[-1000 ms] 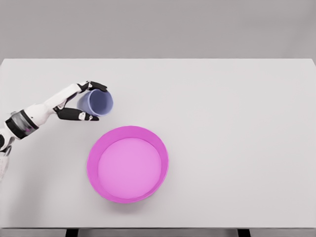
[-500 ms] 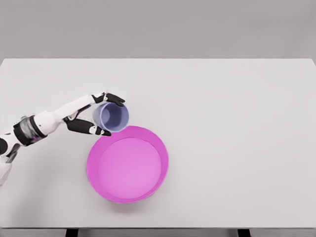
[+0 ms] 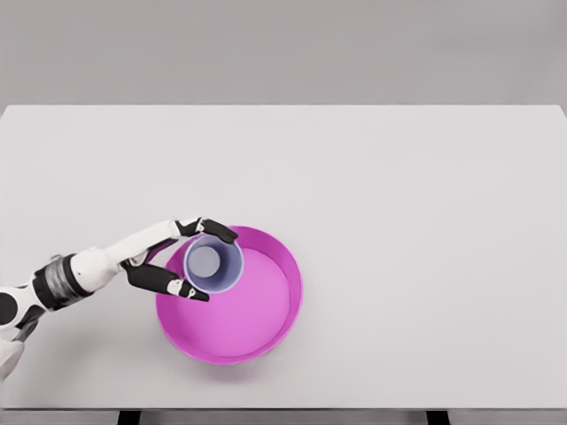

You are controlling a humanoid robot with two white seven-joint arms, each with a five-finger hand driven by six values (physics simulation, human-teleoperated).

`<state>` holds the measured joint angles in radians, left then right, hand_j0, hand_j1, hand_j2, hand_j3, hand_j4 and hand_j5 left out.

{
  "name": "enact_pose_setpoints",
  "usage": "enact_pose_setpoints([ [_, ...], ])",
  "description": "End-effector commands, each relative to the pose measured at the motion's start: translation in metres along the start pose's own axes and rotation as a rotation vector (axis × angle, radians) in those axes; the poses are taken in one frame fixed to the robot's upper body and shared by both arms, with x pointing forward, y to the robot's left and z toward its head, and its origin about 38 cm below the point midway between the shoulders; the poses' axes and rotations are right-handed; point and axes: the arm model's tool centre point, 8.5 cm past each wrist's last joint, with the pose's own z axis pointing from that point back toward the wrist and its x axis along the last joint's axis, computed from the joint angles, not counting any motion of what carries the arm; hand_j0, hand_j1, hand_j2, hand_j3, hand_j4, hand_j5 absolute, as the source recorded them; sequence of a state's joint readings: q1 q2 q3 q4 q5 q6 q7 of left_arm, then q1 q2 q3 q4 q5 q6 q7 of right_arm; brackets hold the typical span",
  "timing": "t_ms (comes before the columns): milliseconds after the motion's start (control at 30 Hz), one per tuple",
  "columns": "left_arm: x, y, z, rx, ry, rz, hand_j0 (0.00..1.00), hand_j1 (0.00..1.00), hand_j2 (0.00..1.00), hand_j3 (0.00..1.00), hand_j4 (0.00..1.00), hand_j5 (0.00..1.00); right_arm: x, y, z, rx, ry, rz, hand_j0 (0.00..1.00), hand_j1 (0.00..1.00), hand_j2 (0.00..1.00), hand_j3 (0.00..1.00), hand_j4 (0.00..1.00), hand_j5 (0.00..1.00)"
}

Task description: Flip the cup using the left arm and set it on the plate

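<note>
Surface (image 3: pixel 399 195): pale grey-white, matt, smooth, uniform; no grain or texture visible. Soft, diffuse shadows only.

Plate (image 3: pixel 288 297), near left of centre: saturated magenta, looks like smooth plastic. Satin finish; the floor reads lighter pink than the raised rim, with no sharp highlights.

Cup (image 3: pixel 213 263), over the plate's far-left part: lavender-blue, smooth, plastic-looking, thin-walled, slightly translucent at the wall. Faint sheen on the rim.

Left hand (image 3: pixel 182 261): fingers dark black, matt to semi-gloss, with small white pieces at the joints. Forearm shell white, smooth, hard-looking, lightly glossy; wrist band dark grey with a metallic look.

Backdrop beyond the far edge: flat matt grey.
</note>
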<state>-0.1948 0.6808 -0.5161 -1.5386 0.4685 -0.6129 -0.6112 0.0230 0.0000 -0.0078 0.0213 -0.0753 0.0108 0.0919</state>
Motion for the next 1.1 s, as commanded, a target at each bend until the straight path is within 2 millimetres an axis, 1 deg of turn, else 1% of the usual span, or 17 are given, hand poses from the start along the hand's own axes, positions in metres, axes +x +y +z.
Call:
enact_pose_setpoints([
  [0, 0.001, -0.004, -0.003, -0.006, -0.011, 0.013, 0.72, 0.72, 0.72, 0.72, 0.72, 0.72, 0.000, 0.000, 0.000, 0.000, 0.000, 0.000, 1.00, 1.00, 1.00, 1.00, 1.00, 1.00],
  [133, -0.003, -0.014, -0.006, -0.026, -0.009, 0.037, 0.72, 0.72, 0.72, 0.72, 0.72, 0.72, 0.000, 0.000, 0.000, 0.000, 0.000, 0.000, 1.00, 1.00, 1.00, 1.00, 1.00, 1.00],
  [400, -0.004, -0.012, -0.005, -0.012, -0.014, 0.055, 0.73, 0.73, 0.73, 0.73, 0.73, 0.73, 0.000, 0.000, 0.000, 0.000, 0.000, 0.000, 1.00, 1.00, 1.00, 1.00, 1.00, 1.00],
  [500, -0.008, -0.023, -0.008, -0.030, -0.014, 0.086, 0.73, 0.73, 0.73, 0.73, 0.73, 0.73, 0.000, 0.000, 0.000, 0.000, 0.000, 0.000, 1.00, 1.00, 1.00, 1.00, 1.00, 1.00],
  [700, -0.015, -0.029, -0.004, -0.030, 0.006, 0.100, 0.74, 0.74, 0.74, 0.74, 0.74, 0.74, 0.000, 0.000, 0.000, 0.000, 0.000, 0.000, 1.00, 1.00, 1.00, 1.00, 1.00, 1.00],
  [800, -0.019, -0.035, -0.003, -0.040, 0.019, 0.116, 0.75, 0.75, 0.75, 0.75, 0.75, 0.75, 0.000, 0.000, 0.000, 0.000, 0.000, 0.000, 1.00, 1.00, 1.00, 1.00, 1.00, 1.00],
  [1067, -0.019, -0.036, -0.004, -0.042, 0.016, 0.121, 0.75, 0.75, 0.75, 0.75, 0.75, 0.75, 0.000, 0.000, 0.000, 0.000, 0.000, 0.000, 1.00, 1.00, 1.00, 1.00, 1.00, 1.00],
])
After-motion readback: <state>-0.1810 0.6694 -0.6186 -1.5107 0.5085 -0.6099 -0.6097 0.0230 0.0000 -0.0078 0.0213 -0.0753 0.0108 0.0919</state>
